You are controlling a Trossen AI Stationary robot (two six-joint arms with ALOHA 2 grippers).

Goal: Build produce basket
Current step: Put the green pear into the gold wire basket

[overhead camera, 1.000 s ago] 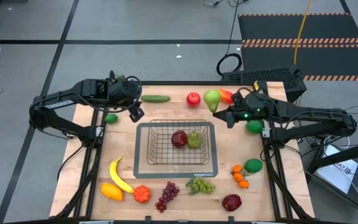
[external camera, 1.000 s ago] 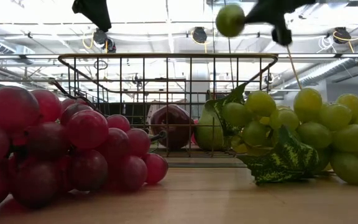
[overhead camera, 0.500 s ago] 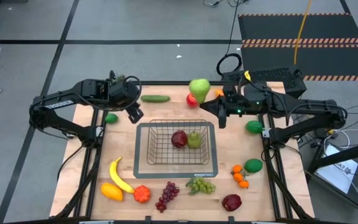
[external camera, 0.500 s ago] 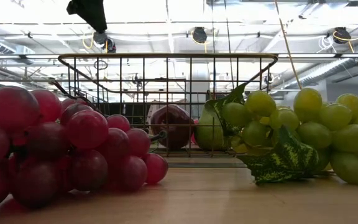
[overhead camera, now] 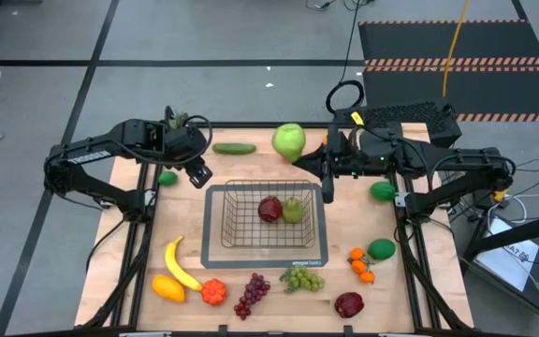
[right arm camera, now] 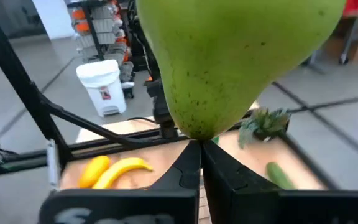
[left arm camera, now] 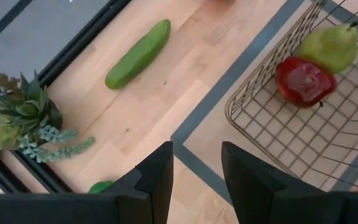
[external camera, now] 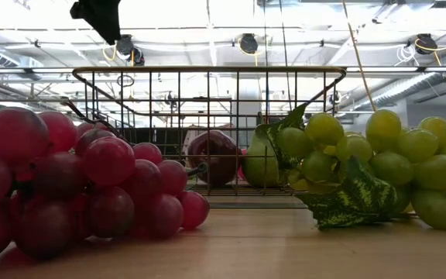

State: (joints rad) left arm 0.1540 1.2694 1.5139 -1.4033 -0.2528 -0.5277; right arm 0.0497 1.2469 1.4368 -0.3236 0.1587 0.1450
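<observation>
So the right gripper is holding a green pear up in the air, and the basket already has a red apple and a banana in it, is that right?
Not quite. The right gripper does hold a green pear aloft, but the basket holds a red apple and a second pear, as the high view shows. The banana lies on the table, outside the basket.

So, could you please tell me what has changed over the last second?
The right pincer, shut on the green pear, has lifted it higher and swung it leftward, toward the middle of the basket's back side. The left pincer stayed hovering near the cucumber; other produce unmoved.
</observation>
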